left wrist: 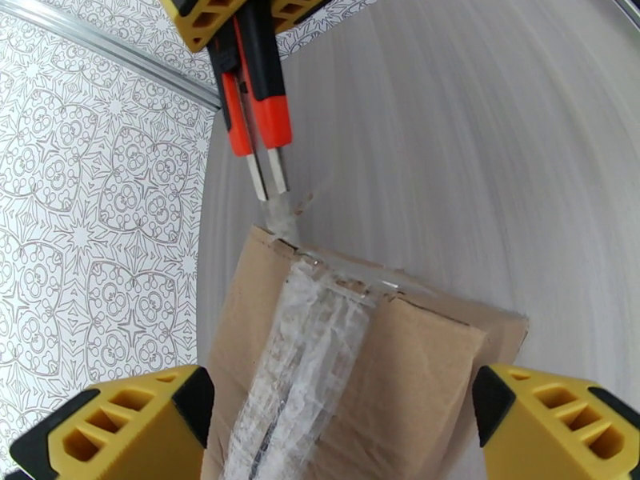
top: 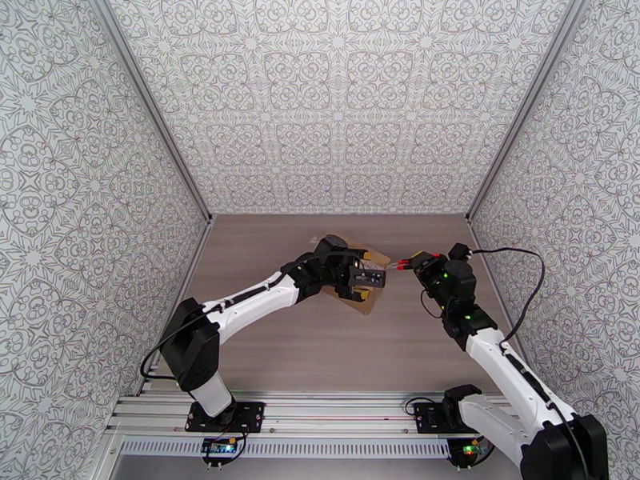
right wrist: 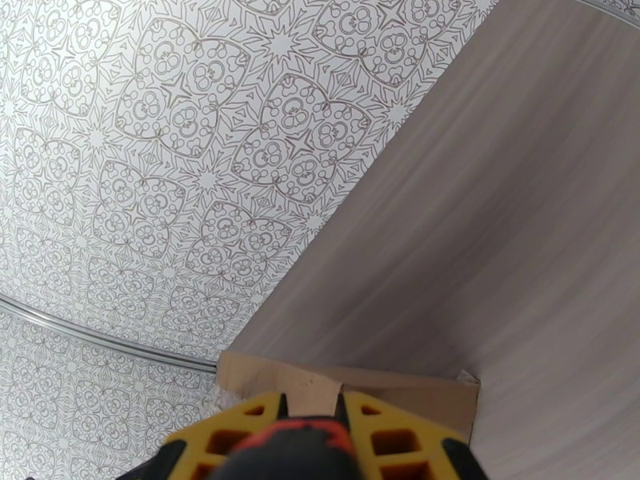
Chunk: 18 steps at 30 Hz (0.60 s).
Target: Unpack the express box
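Here, the right gripper [right wrist: 312,416] is clamped on the red-and-black utility knife [left wrist: 256,114], whose blade meets the far end of the clear tape [left wrist: 308,354], upper middle of the left wrist view. The left gripper [left wrist: 340,430] is spread wide, its yellow fingers [left wrist: 120,430] at the lower corners of that frame. The pads seem to sit against both side walls of the express box [left wrist: 416,370], so we judge it is holding the box. From above, the box [top: 366,302] lies on the table [top: 320,354] just right of centre, under that gripper.

We see two risks. A deep blade could slash whatever is packed inside. If the hold is loose, a pull along the seam could drag the box or send the blade toward the left fingers.

The box's near end is cut off, and its contents are hidden. The knife reads as doubled, and glare hides whether the tape is slit.
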Available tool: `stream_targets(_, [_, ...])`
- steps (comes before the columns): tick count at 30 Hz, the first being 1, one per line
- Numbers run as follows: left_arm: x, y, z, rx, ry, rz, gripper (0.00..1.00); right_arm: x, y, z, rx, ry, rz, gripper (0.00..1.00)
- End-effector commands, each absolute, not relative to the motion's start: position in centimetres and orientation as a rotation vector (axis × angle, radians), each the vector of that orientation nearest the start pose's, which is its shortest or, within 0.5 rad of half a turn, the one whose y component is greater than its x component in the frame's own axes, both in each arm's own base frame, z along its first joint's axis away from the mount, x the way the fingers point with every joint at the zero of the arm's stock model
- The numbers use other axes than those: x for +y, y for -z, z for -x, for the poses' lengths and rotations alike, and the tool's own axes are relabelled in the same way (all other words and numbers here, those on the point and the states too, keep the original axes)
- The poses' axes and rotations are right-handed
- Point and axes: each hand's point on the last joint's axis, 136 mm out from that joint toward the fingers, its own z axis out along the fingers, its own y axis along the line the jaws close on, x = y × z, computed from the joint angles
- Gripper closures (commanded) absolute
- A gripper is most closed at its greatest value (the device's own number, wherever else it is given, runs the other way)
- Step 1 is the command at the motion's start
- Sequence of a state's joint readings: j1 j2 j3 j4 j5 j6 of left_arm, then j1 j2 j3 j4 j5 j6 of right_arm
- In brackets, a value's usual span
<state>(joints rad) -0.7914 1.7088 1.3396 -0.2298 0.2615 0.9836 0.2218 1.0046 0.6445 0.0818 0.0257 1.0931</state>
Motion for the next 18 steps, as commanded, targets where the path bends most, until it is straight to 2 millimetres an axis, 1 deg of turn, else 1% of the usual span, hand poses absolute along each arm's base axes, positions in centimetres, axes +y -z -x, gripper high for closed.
stream_targets(1, [-40.05,-21.22,-32.32,1.228,0.201,-1.736,0.09,7.61,-24.04,-36.20,1.743,-0.868,-0.842,1.00])
stream_targets(7, [-39.95,-21.03,-32.25,1.235,0.200,-1.740,0.09,7.10,-23.76,-36.00,1.725,-0.848,-0.858,1.00])
stream_targets(16, [-40.10,-20.47,-32.19,1.242,0.211,-1.749,0.09,6.96,-24.57,-36.27,1.665,-0.875,-0.853,1.00])
stream_targets(18, [-40.13,-20.40,-32.21,1.243,0.214,-1.748,0.09,7.07,-24.55,-36.38,1.674,-0.872,-0.849,1.00])
